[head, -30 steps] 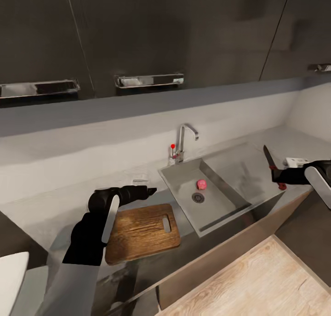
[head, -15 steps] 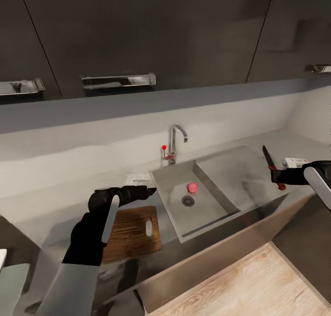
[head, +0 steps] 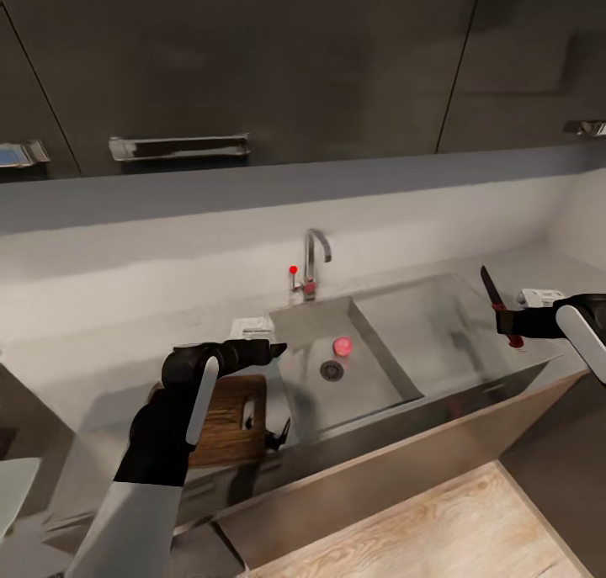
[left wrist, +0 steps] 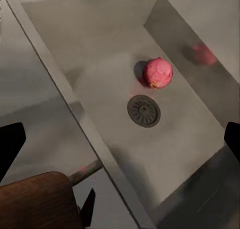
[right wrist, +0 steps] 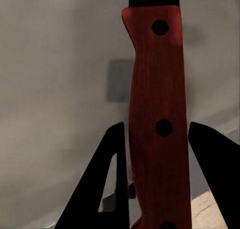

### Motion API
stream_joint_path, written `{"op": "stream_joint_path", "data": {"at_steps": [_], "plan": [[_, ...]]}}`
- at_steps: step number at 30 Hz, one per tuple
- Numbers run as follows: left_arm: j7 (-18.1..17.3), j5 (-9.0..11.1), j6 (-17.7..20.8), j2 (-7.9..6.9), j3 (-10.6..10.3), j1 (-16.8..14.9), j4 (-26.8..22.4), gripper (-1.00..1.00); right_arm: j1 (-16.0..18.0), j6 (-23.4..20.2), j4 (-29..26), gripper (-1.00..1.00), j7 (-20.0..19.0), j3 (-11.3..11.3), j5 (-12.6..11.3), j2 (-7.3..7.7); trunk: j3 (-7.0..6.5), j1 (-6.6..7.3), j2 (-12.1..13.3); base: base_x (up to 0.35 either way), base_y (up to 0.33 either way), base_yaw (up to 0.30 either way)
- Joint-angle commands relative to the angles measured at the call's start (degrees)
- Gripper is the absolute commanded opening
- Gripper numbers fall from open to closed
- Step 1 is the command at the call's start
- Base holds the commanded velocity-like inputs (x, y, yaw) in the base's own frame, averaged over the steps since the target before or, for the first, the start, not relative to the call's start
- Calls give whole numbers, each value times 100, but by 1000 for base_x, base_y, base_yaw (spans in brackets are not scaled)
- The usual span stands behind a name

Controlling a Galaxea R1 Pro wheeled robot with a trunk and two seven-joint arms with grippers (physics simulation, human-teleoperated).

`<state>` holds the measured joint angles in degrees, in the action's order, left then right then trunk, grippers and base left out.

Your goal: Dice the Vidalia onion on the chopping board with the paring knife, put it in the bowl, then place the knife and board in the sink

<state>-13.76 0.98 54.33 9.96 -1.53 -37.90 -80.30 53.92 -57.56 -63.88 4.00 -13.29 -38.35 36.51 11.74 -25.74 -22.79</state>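
Black jointed arms with white panels and black-fingered gripper (head: 273,348) tips.

— What hides the chopping board (head: 227,422)?
— The left arm (head: 172,414) covers its left part.
— And the paring knife (right wrist: 157,124)?
— In the right wrist view, both blade and handle butt are cut off.

Dark wall cabinets (head: 278,65) with chrome bar handles (head: 178,147) along the far wall, pale grey backsplash (head: 168,250) beneath, light wood-plank floor (head: 438,532) near right
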Motion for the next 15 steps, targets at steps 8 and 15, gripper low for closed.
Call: {"op": "stream_joint_path", "data": {"at_steps": [8, 15], "plan": [[-4, 8, 34, 4, 4, -7, 4, 100, 7, -9, -4, -100, 39, -119, -49, 7, 13, -4, -13, 117, -307, 259], [-4, 8, 34, 4, 4, -7, 5, 100, 5, -9, -3, -100, 40, -305, -49, 5, 13, -4, -13, 151, -298, 231]]}}
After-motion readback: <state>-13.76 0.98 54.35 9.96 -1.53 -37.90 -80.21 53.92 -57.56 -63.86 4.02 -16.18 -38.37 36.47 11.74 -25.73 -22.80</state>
